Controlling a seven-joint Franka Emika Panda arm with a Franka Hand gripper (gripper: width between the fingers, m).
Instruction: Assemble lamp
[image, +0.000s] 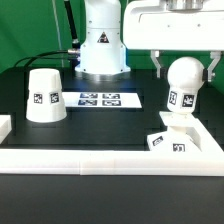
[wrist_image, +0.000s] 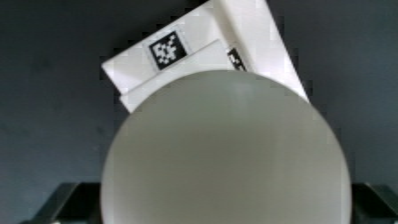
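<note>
The fingers (image: 160, 66) hang at the exterior view's right, closed in on the bulb (image: 183, 86) from its two sides; they are open only as wide as the ball, and nothing else is in them. The bulb is held upright, off the dark surface (image: 110, 130), with one square tag facing the camera; its lower end is directly above the base (image: 165, 139) and very near to it, but whether the two touch I cannot tell. The base lies on the surface, just behind the low white wall (image: 100, 160) at the front; it looks a little turned, and tags show on it. In the wrist view the bulb (wrist_image: 222, 150) fills most of the picture; the base (wrist_image: 192, 50) shows behind it as a white square with one tag and part of another; the dark fingers (wrist_image: 63, 203) are only just visible beside the bulb. The shade (image: 44, 95) stands on the surface at the exterior view's left, wide end down, well apart from the bulb and the base; the marker board (image: 100, 99) lies flat between them, in front of the foot of the robot arm (image: 102, 45).
</note>
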